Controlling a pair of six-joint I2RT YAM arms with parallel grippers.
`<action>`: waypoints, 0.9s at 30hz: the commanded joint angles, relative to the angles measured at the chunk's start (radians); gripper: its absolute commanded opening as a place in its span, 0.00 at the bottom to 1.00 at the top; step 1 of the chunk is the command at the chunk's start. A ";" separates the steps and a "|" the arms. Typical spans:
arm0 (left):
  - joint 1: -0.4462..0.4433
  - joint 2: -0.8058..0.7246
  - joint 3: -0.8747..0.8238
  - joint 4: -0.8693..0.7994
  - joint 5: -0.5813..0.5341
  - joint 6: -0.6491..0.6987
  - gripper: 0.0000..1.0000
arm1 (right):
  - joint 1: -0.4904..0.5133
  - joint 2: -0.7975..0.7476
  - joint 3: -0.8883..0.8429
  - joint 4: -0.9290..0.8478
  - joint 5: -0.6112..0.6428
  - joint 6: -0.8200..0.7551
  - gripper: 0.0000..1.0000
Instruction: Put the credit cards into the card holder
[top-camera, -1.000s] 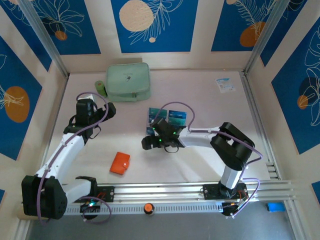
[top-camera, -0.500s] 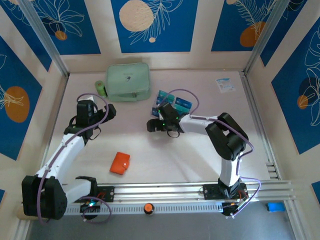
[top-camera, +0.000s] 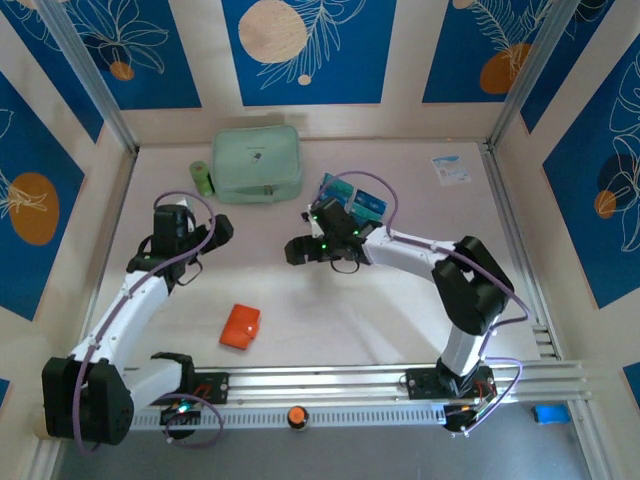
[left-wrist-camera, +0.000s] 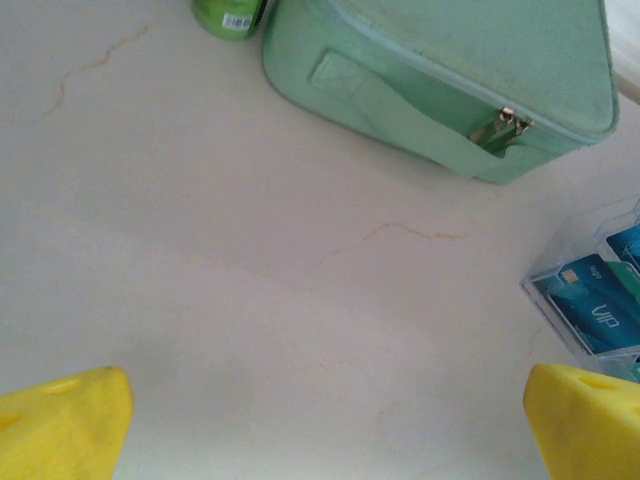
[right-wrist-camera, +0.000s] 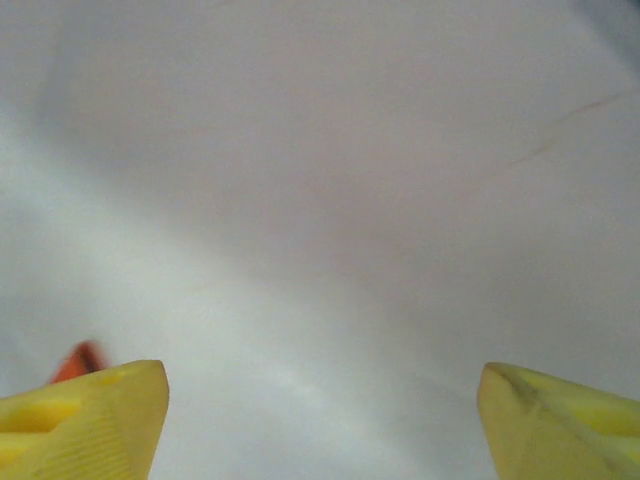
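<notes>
My right claw (top-camera: 295, 250) gaped wide and empty; the orange card holder (top-camera: 240, 326) lay nearer my base, leftward, well apart. The teal credit cards (top-camera: 352, 203) sat racked just behind my wrist. My left claw (left-wrist-camera: 327, 385) likewise stood open, empty.

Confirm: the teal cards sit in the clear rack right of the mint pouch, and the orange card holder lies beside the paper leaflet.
Wrong on the card holder: the top external view shows it at the near left, far from the paper leaflet. The teal cards do sit in the clear rack right of the mint pouch.
</notes>
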 joint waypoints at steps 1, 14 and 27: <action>-0.007 -0.011 -0.038 -0.043 0.047 -0.043 1.00 | 0.051 -0.025 0.002 -0.063 -0.106 0.192 0.76; -0.007 0.004 -0.054 -0.038 0.055 -0.026 1.00 | 0.214 0.077 -0.030 0.068 -0.171 0.529 0.49; -0.007 0.010 -0.062 -0.024 0.060 -0.021 1.00 | 0.270 0.173 0.010 0.091 -0.218 0.568 0.49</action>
